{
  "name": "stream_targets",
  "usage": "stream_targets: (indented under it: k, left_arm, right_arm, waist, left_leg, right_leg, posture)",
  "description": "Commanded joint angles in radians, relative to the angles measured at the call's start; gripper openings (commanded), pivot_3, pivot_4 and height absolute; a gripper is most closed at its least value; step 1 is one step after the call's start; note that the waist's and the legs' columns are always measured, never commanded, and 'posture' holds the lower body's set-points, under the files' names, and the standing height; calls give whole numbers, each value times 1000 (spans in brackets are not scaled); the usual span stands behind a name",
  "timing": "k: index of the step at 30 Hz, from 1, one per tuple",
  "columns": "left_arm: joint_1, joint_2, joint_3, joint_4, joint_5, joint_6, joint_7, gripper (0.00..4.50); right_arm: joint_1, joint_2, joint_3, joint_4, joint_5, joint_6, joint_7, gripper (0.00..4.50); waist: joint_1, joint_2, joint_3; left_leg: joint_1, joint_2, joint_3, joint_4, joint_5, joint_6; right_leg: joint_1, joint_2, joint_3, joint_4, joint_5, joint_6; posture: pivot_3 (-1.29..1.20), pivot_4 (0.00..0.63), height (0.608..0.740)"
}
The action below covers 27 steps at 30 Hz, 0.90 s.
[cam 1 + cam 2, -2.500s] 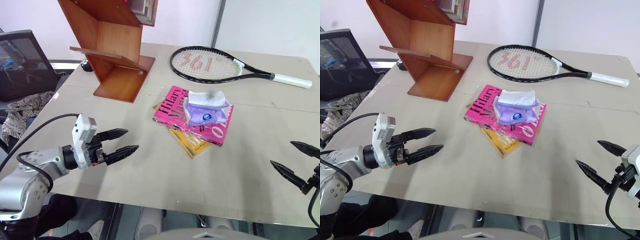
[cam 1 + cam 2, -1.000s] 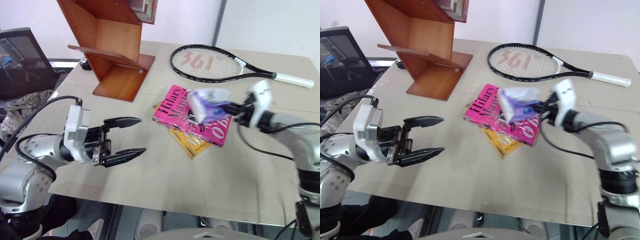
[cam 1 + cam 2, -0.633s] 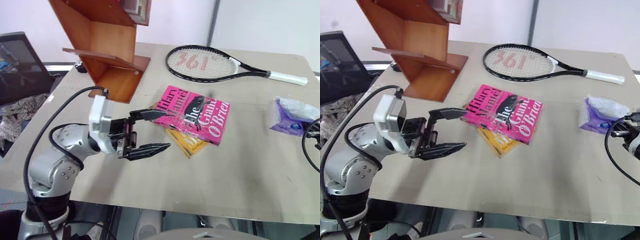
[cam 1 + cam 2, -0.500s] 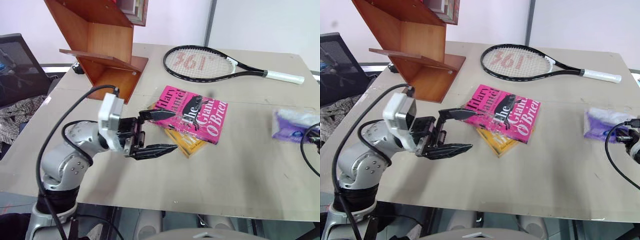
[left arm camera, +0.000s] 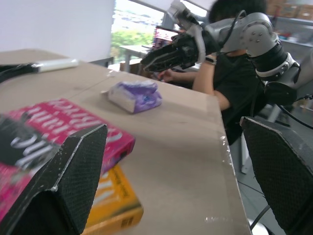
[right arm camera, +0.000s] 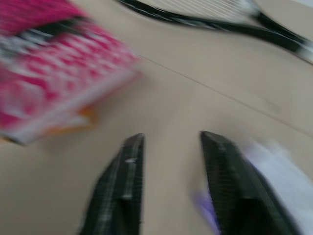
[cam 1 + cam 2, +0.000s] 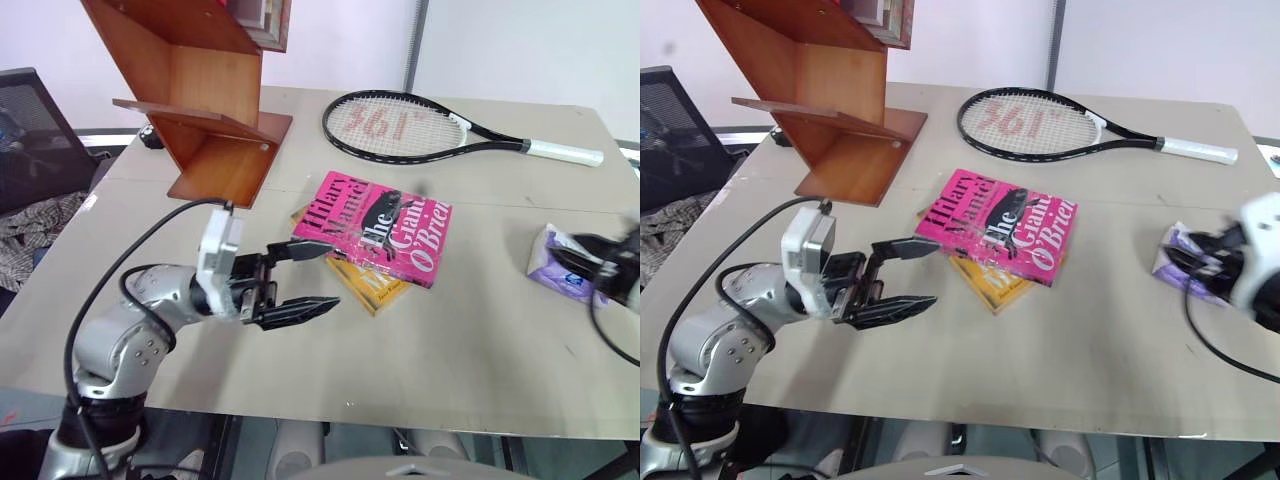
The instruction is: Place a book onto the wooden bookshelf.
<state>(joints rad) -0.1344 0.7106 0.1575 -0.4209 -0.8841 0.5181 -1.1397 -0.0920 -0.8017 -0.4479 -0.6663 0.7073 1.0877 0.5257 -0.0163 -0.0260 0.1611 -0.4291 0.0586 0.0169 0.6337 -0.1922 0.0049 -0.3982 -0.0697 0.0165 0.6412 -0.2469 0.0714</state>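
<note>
The bright pink book (image 7: 378, 228) lies flat mid-table on top of a yellow-orange one (image 7: 365, 285). The wooden bookshelf (image 7: 205, 95) stands at the far left corner of the table. My left gripper (image 7: 335, 273) is open, pointing right at the pink book's near left corner; its far finger (image 7: 305, 250) overlaps that corner, and I cannot tell whether it touches. In the left wrist view the pink book (image 5: 58, 132) lies mostly behind the left finger. My right gripper (image 6: 171, 139) hovers at the table's right side, fingers a little apart, nothing between them.
A purple tissue pack (image 7: 560, 265) lies on the table right beside my right gripper. A black tennis racket (image 7: 420, 125) lies at the back. An office chair (image 7: 30, 130) stands left of the table. A person in black (image 5: 230, 73) sits beyond the table's right edge.
My right gripper carried the tissue pack off the pink book, set it down at the right and let go. My left gripper moved right to the book's corner.
</note>
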Motion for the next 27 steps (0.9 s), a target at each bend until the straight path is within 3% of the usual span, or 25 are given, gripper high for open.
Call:
stream_targets:
  k: [1,3,9,18,27]
  left_arm:
    - [7,36,61,-22,0,-5,12,4500]
    - [16,55,91,-30,-11,10,33,4500]
    - [92,91,170,-82,-49,42,64,4500]
    - [246,137,278,-158,-39,24,36,4500]
    - [310,133,307,-190,-28,-2,35,4500]
  right_arm:
    - [-53,-1,214,65,-116,-59,-40,84]
    - [-101,11,333,126,-186,-108,-50,84]
    - [-191,40,465,218,-264,-186,-15,84]
    - [-280,83,503,266,-290,-205,22,84]
    - [-366,149,618,334,-360,-218,35,84]
  waist:
    - [7,0,0]
    - [11,0,0]
    - [7,0,1]
    - [3,1,2]
    - [2,1,2]
  left_leg:
    - [-1,-1,0,0,0,0]
    - [-3,-1,2,1,0,0]
    - [-7,-2,4,-1,-1,2]
    - [-4,-1,4,-4,-1,2]
    - [-4,-1,5,-2,-1,2]
  right_leg:
    - [0,-1,0,0,0,-1]
    - [0,-2,1,-1,2,-4]
    - [-1,-1,3,-5,1,-2]
    - [-4,0,3,0,0,-2]
    - [-3,-1,4,0,0,-2]
  posture:
    - [0,150,740]
    - [0,150,740]
    - [0,150,740]
    - [0,150,740]
    - [0,150,740]
